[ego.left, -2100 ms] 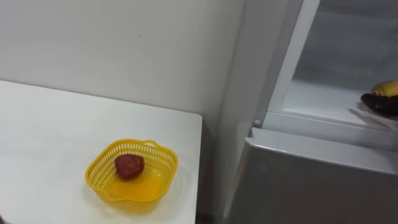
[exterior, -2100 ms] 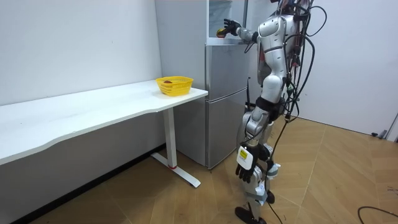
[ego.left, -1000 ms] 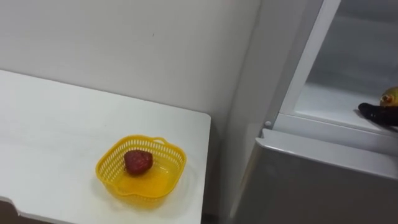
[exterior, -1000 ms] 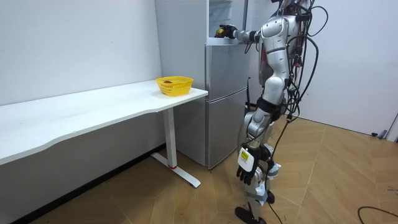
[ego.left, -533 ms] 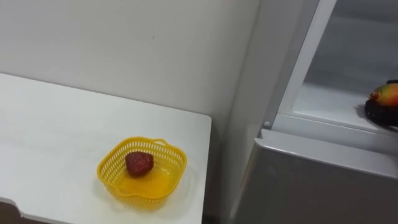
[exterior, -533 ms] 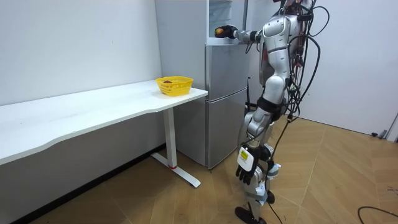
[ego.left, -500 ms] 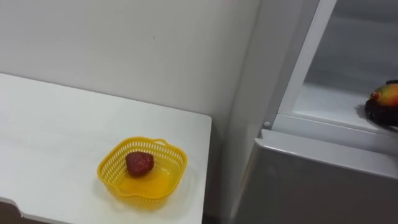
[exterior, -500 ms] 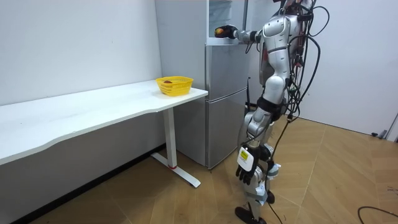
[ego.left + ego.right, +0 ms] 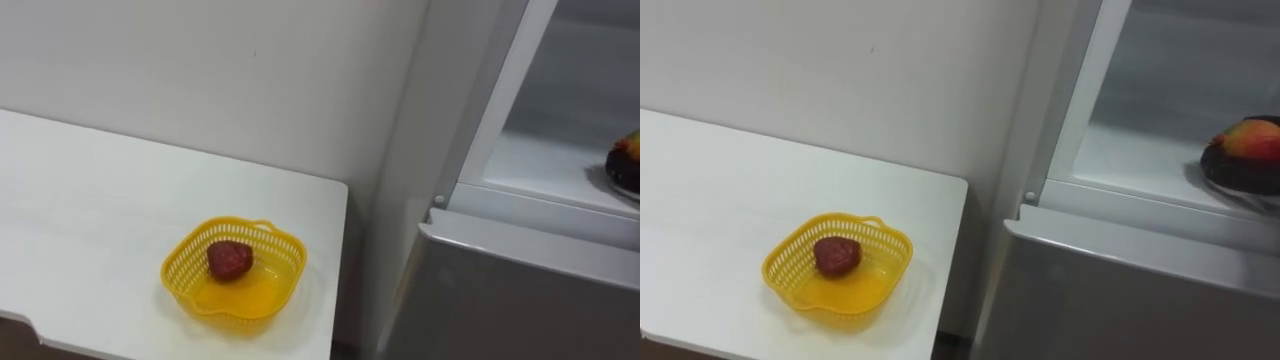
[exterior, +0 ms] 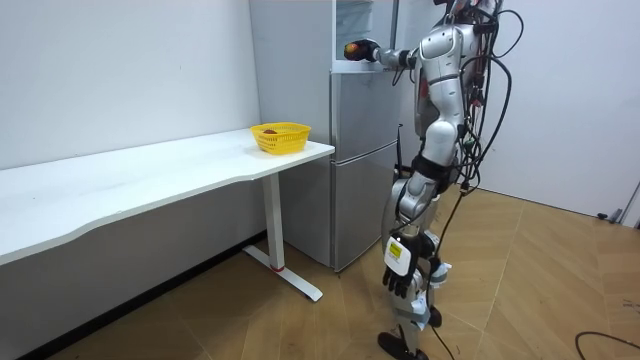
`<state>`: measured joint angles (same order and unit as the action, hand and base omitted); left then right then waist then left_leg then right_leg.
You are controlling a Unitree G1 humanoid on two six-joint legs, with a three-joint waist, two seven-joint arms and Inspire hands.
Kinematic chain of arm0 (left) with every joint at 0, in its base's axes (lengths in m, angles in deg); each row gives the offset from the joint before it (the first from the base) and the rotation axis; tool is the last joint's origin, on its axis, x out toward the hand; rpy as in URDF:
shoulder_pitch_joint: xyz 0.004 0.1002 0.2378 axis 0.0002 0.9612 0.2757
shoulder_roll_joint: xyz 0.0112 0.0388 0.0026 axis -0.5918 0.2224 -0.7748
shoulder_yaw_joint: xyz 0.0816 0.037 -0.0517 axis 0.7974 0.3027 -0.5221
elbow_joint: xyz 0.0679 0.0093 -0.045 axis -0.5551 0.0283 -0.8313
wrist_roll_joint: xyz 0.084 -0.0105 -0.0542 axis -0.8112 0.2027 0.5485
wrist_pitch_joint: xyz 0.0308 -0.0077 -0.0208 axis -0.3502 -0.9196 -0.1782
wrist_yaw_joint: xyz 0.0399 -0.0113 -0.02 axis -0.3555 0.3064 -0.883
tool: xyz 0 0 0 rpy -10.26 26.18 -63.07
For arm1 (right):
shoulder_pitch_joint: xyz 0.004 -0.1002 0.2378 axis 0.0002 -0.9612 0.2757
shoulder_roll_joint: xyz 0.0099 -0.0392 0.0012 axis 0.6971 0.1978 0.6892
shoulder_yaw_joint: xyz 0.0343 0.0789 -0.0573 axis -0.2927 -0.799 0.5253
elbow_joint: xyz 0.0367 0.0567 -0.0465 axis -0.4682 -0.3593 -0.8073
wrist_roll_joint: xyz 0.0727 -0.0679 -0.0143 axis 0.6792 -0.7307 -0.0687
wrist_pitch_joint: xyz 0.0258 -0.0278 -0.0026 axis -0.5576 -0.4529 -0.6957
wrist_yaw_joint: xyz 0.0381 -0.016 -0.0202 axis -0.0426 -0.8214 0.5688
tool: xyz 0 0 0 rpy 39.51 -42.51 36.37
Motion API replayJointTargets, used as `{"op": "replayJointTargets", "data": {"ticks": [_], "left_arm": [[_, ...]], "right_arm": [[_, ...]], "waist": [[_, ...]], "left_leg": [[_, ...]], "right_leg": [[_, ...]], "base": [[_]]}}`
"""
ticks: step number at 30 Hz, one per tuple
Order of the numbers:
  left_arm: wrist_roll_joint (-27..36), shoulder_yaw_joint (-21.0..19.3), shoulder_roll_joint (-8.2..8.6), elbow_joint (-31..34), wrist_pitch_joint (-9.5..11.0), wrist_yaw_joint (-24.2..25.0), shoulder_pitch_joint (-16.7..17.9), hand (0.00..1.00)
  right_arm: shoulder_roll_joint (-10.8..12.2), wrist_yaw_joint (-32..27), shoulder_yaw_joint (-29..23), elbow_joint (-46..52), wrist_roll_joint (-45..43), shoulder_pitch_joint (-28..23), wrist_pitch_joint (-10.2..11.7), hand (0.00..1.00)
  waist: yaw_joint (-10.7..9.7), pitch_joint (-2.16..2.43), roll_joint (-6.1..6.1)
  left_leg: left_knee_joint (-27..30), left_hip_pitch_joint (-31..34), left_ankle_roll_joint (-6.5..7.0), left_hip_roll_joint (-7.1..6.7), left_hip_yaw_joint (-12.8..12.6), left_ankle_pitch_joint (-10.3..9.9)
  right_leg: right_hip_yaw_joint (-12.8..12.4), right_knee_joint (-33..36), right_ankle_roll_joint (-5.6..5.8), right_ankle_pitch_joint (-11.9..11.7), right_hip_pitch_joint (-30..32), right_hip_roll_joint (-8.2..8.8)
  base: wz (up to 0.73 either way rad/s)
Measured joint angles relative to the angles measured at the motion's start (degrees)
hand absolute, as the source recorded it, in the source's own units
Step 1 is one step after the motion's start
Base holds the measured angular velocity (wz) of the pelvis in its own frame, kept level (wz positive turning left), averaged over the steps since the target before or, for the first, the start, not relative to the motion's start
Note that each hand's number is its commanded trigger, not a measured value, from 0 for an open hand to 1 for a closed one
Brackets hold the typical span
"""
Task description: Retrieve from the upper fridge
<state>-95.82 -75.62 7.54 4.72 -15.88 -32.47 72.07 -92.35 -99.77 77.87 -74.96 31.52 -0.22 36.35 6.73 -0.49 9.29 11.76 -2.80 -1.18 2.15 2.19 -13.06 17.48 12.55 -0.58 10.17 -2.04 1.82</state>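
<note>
Robot hand on the right arm (image 9: 1236, 172) reaches into the fridge's (image 10: 360, 160) open upper compartment, its dark fingers curled under and round a pomegranate (image 9: 1252, 140), which sits just above the white shelf (image 9: 1130, 160). The right eye view takes in most of the yellow, red and green fruit with the hand cupped beneath it. The left eye view catches just a sliver of both at its right border. From the side, the room view has that arm stretched level from the shoulder towards the room view's left, the pomegranate at its tip inside the compartment's opening. It also gives the robot standing upright on the wood floor (image 10: 520, 290) close before the fridge. The left robot hand (image 10: 398, 278) hangs low beside its leg; it is open.

Going left to right in the eye views, the white counter (image 9: 80, 220) runs along a pale wall (image 9: 200, 80). Near its right end sits a yellow basket (image 9: 283, 258) holding a single red fruit (image 9: 230, 260). A narrow dark gap separates the counter's edge from the fridge's grey side. Next come the compartment's white side frame (image 9: 1085, 90) and the closed grey lower door (image 9: 1120, 290), both standing between the basket and the held pomegranate.
</note>
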Motion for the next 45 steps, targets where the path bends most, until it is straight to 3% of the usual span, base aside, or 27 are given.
{"op": "replayJointTargets", "data": {"ticks": [7,12,16,18,24,29,33,35,36,40,45], "left_arm": [[0.05,0.01,0.03,-0.88,0.00,-0.12,-1.13,0.00],[0.05,-0.11,0.32,-1.18,0.16,-0.16,-2.22,0.00],[0.03,-0.06,0.96,-1.55,1.36,-0.58,-3.18,0.00],[0.03,-0.16,1.00,-1.56,1.96,-1.26,-3.28,0.00],[0.19,-0.67,1.77,-1.44,2.71,-2.57,-3.27,0.00],[2.41,-0.76,2.19,-1.41,3.56,-4.06,-2.76,0.00],[2.42,-0.71,2.84,-1.41,3.96,-4.68,-3.47,0.00],[2.41,-0.70,3.62,-1.49,4.03,-4.69,-3.09,0.00],[2.41,-0.70,3.79,-1.56,4.04,-4.69,-3.03,0.00],[2.41,-0.66,4.42,-1.72,4.35,-4.62,-2.85,0.00],[2.89,-0.65,4.70,-3.55,4.76,-4.59,-3.64,0.00]], "right_arm": [[0.01,1.19,0.05,0.32,-0.01,0.02,-0.12,1.00],[0.41,0.98,-0.12,5.72,-0.91,-0.25,-2.04,1.00],[1.67,0.49,-0.26,15.25,-1.74,-2.05,-2.36,1.00],[2.40,0.02,-0.43,18.68,-2.08,-3.15,-2.44,1.00],[5.73,-1.86,-1.82,38.68,-4.68,-12.66,-2.35,1.00],[10.60,-3.95,-2.30,51.52,-7.07,-18.76,-1.69,1.00],[12.32,-5.83,-2.30,58.26,-9.04,-22.35,-0.34,1.00],[14.07,-6.70,-2.30,60.80,-10.05,-22.68,0.44,1.00],[14.33,-6.96,-2.30,61.07,-10.66,-22.69,0.85,1.00],[15.11,-9.09,-2.57,64.92,-14.74,-24.67,1.33,1.00],[16.91,-10.08,-2.46,70.03,-20.53,-27.81,2.39,1.00]], "waist": [[0.06,-0.24,0.27],[-0.42,-0.42,-0.08],[-0.54,0.16,-2.36],[-0.33,0.32,-2.76],[-0.88,0.34,-2.74],[-1.59,0.21,-2.90],[-1.64,-0.21,-3.77],[-1.65,-0.30,-4.98],[-1.77,-0.28,-5.23],[-2.02,0.51,-6.38],[-1.64,0.56,-6.48]], "left_leg": [[-0.06,-0.03,0.00,0.04,-0.30,0.00],[0.00,0.03,-0.01,0.14,-0.72,-0.01],[0.08,-0.34,0.00,0.14,-1.53,0.03],[-0.04,-0.88,-0.08,0.16,-1.92,0.12],[-0.04,-1.06,-0.10,0.20,-2.05,0.14],[-0.01,-1.06,-0.10,0.19,-2.04,0.13],[-0.03,-1.10,-0.10,0.22,-2.45,0.06],[-0.26,-1.62,-0.09,0.35,-3.34,0.05],[-0.35,-1.71,-0.09,0.35,-3.43,0.05],[-0.87,-1.97,-0.09,0.39,-3.86,0.06],[-0.89,-2.50,-0.07,0.41,-4.70,0.08]], "right_leg": [[-0.13,0.00,0.00,0.00,0.07,-0.01],[-0.22,0.01,-0.01,0.00,0.22,-0.05],[-0.63,0.18,-0.06,-0.04,0.49,0.01],[-1.51,0.31,-0.09,-0.01,0.56,-0.09],[-1.64,0.14,-0.10,-0.01,0.32,-0.10],[-1.56,0.03,-0.10,-0.01,-0.22,-0.07],[-1.86,0.12,-0.19,-0.11,-0.18,-0.13],[-2.71,0.17,-0.22,-0.25,-0.23,-0.31],[-2.90,0.22,-0.22,-0.25,-0.22,-0.32],[-3.37,0.13,-0.21,-0.24,0.02,-0.50],[-4.29,0.40,-0.19,-0.22,0.06,-0.55]], "base": [[-0.01],[-0.04],[-0.10],[-0.14],[-0.01],[0.03],[-0.03],[-0.19],[-0.14],[-0.05],[-0.10]]}}
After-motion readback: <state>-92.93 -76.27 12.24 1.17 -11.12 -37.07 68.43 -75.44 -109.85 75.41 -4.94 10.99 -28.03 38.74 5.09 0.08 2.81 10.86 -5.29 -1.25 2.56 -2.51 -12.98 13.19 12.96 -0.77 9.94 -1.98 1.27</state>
